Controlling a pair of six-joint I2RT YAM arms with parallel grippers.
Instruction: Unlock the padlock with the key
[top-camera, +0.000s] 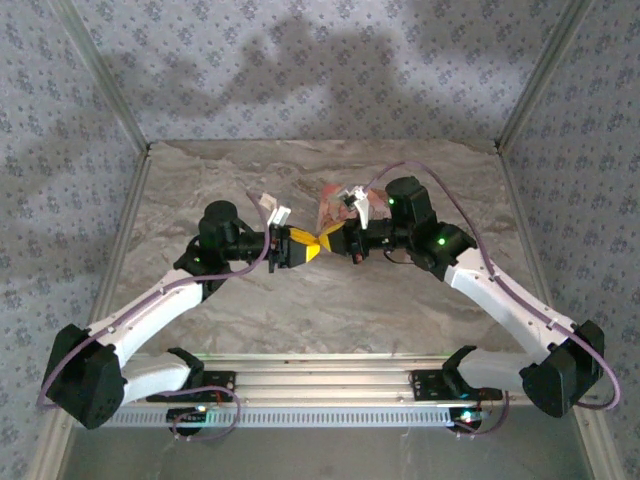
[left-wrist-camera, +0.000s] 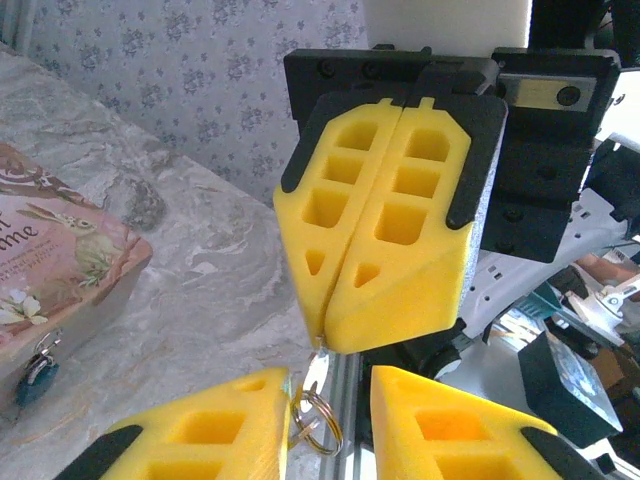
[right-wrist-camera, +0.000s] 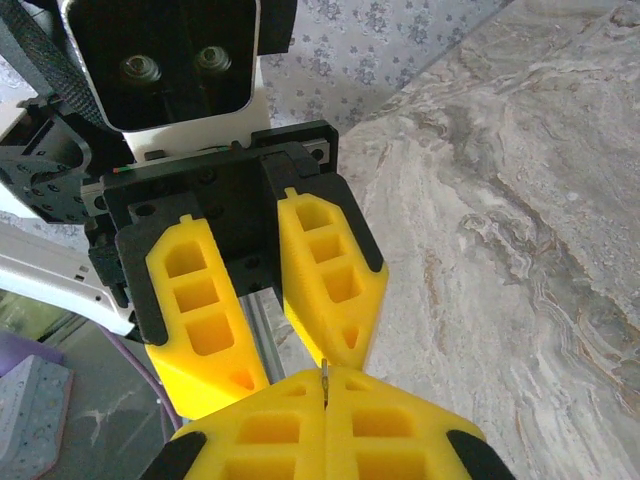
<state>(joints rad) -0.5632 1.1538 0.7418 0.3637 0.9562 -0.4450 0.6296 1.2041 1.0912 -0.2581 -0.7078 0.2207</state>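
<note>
My right gripper (right-wrist-camera: 325, 388) is shut on the key (right-wrist-camera: 325, 371); the key's thin metal edge pokes out between the yellow pads. In the left wrist view the key (left-wrist-camera: 319, 366) hangs below those closed pads with its ring (left-wrist-camera: 320, 425) dangling. My left gripper (left-wrist-camera: 330, 388) is open, its fingers either side of the key and ring; the ring rests against the left-hand finger (left-wrist-camera: 205, 430). Both grippers meet tip to tip above the table's middle (top-camera: 320, 245). The padlock (left-wrist-camera: 36, 376), tiny and dark teal, hangs on the front of the pink patterned box (left-wrist-camera: 60, 270).
The pink box (top-camera: 332, 208) lies just behind the two grippers on the marbled tabletop (top-camera: 330, 310). Patterned walls close in the table on three sides. The arms' metal base rail (top-camera: 320, 385) runs along the near edge.
</note>
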